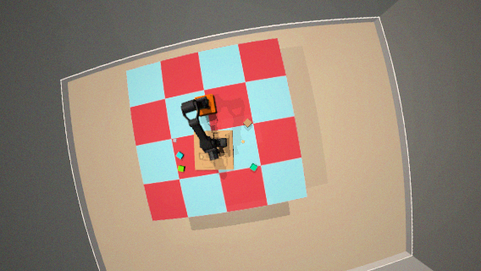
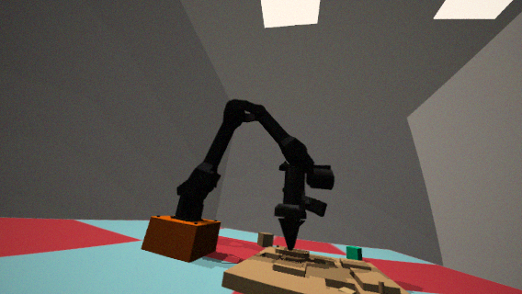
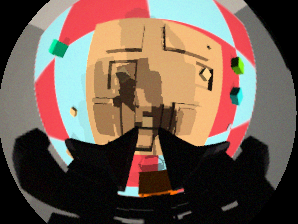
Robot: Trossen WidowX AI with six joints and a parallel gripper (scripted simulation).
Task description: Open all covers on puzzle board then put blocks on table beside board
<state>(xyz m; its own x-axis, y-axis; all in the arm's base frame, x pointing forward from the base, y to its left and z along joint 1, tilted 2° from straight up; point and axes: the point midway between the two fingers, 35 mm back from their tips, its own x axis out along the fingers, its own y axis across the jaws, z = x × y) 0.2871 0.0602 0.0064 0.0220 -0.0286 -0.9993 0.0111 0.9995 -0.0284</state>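
The tan puzzle board lies on the checkered mat, with raised covers and dark slots. My gripper points down, partly open, with its tips low over the board's side nearest the arm base. A small tan square piece shows just beyond the gap between the tips; nothing is visibly held. A tan diamond-shaped piece shows at an opening on the right in the wrist view. A teal-green block, cyan block, lime block and brown block rest off the board.
The orange arm base stands beyond the board's near side. A tiny yellowish piece and a tiny pale piece lie on opposite sides of the board. The arm hides part of the board from above.
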